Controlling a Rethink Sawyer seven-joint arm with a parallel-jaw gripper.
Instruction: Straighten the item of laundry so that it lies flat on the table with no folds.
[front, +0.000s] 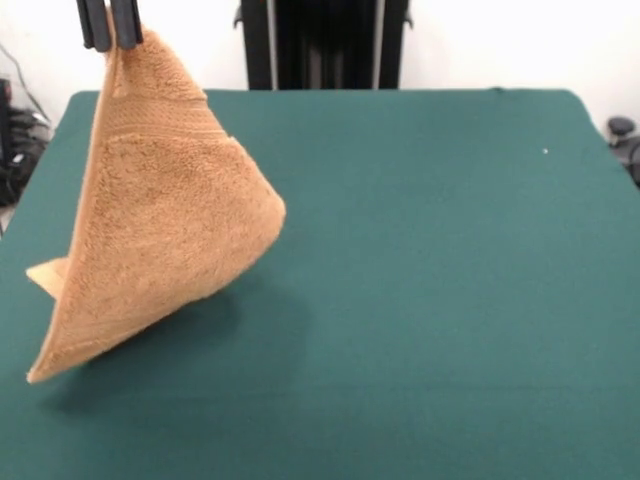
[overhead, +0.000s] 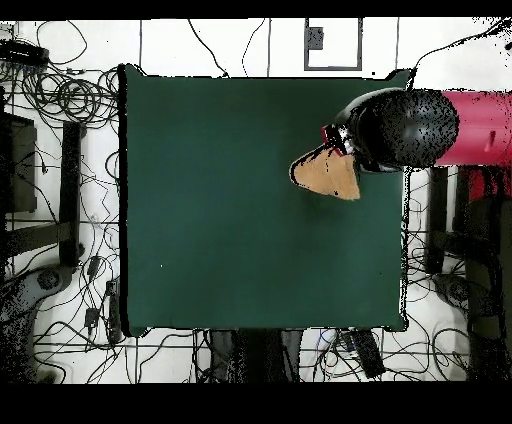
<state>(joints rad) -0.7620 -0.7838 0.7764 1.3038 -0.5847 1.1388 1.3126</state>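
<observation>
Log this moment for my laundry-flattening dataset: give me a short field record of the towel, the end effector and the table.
towel: tan terry towel, hanging in a draped cone from one pinched corner
end effector: end effector at the front view's top left, shut on the towel's top corner
contact: the towel's lowest tip looks close to or on the table, cannot tell which
table: dark green table
overhead: the towel hangs right of the picture's centre, under the arm
task state: not yet flat

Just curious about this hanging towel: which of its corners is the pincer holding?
The top corner of the tan towel, pinched by the pincer. The other corners hang free below, the lowest near the green table.
</observation>
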